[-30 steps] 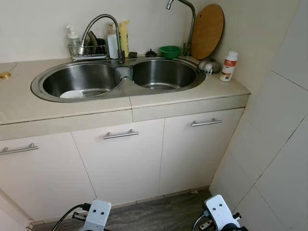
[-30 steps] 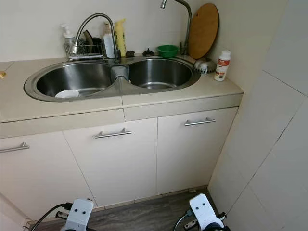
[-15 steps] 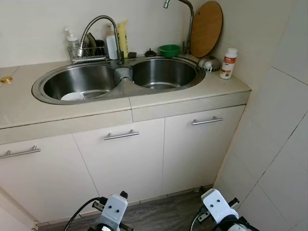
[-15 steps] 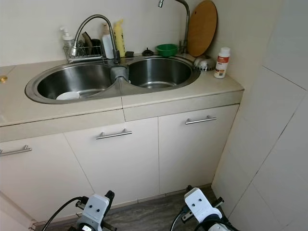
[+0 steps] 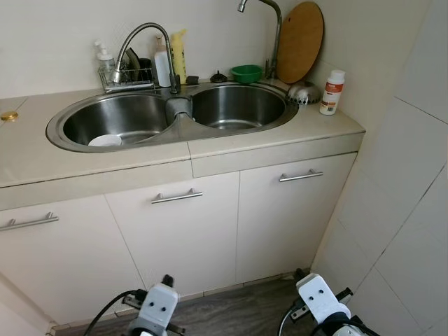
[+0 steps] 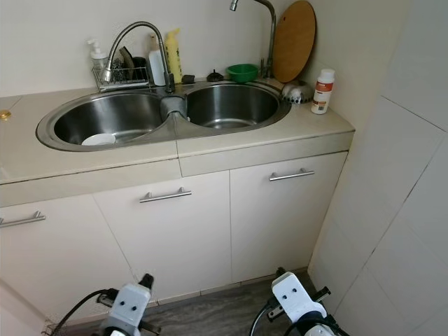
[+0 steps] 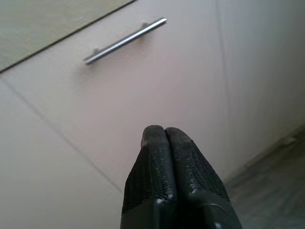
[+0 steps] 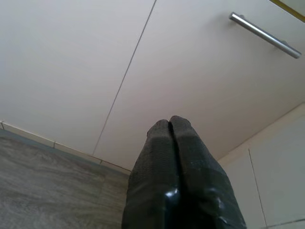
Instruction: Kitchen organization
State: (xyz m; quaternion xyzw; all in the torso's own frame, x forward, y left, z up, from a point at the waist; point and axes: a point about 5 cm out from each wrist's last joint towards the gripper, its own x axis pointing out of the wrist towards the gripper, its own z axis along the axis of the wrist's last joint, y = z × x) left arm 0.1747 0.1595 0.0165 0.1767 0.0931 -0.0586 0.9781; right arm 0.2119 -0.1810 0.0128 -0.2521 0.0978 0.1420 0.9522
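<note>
Head camera looks down on a double steel sink (image 5: 175, 112) set in a beige table (image 5: 28, 150), upper half of the frame. A white dish (image 5: 105, 139) lies in the sink's left basin. Behind the basins: a wire rack (image 5: 126, 73) with a soap pump, a white bottle (image 5: 162, 66) and a yellow bottle (image 5: 180, 56) beside the curved faucet (image 5: 143, 45). A green bowl (image 5: 246, 73) sits at the back rim. A round wooden board (image 5: 301, 42) leans on the wall, upper right, with a metal strainer (image 5: 302, 92) below it and a white bottle with red label (image 5: 332, 92) near the table's right end.

Cabinet doors with bar handles (image 5: 176, 196) fill the middle of the frame.

Left claw (image 7: 164, 136): fingers pressed together, empty, pointed at a cabinet door below a handle (image 7: 125, 41). Right claw (image 8: 170, 125): fingers pressed together, empty, aimed at the cabinet front above the grey floor (image 8: 43, 191). Both arms hang low, lower edge of the head frame, well apart from everything on the table.
</note>
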